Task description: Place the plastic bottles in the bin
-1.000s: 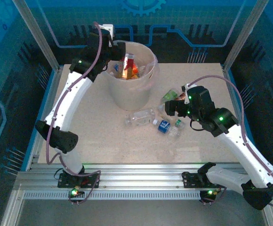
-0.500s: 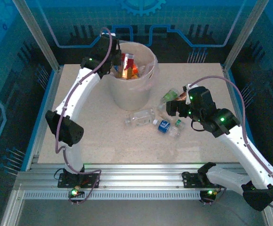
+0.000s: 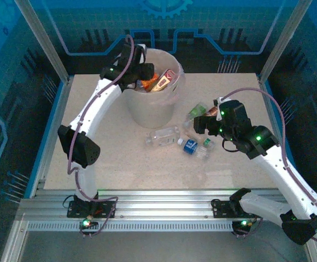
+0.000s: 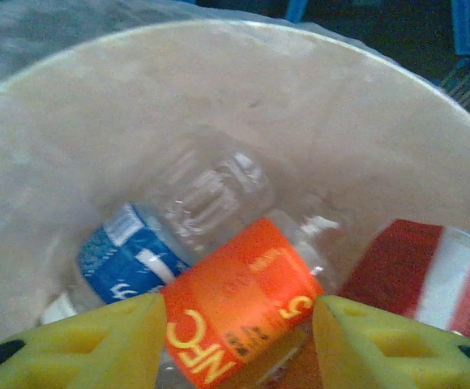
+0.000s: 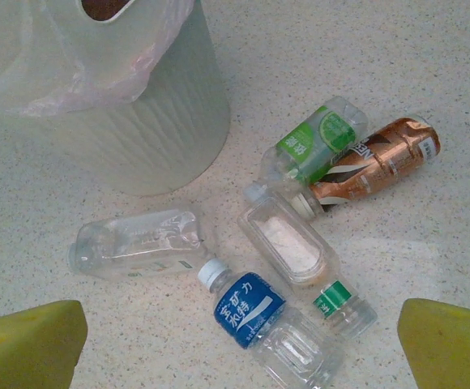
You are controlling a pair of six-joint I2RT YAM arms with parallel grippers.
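Loose plastic bottles (image 5: 249, 312) on the bench (image 5: 429, 97) beside the bin (image 5: 162, 130): light, crushable, slippery, best pinched mid-body; right tool (image 3: 204, 123) released above them, left tool (image 4: 237, 312) over the bin, grip indeterminate.

The left arm (image 3: 95, 106) and right arm (image 3: 287, 174) are white shells with black joints (image 3: 81, 148) and green lights (image 3: 257, 138); purplish cables (image 3: 255, 90) trail behind the yellow, wedge-shaped fingers (image 4: 97, 340).

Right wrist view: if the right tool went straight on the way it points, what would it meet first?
Probably the blue-labelled bottle, lying on the table centred before the open right tool; a flat clear bottle lies just beyond. Depth is unclear.
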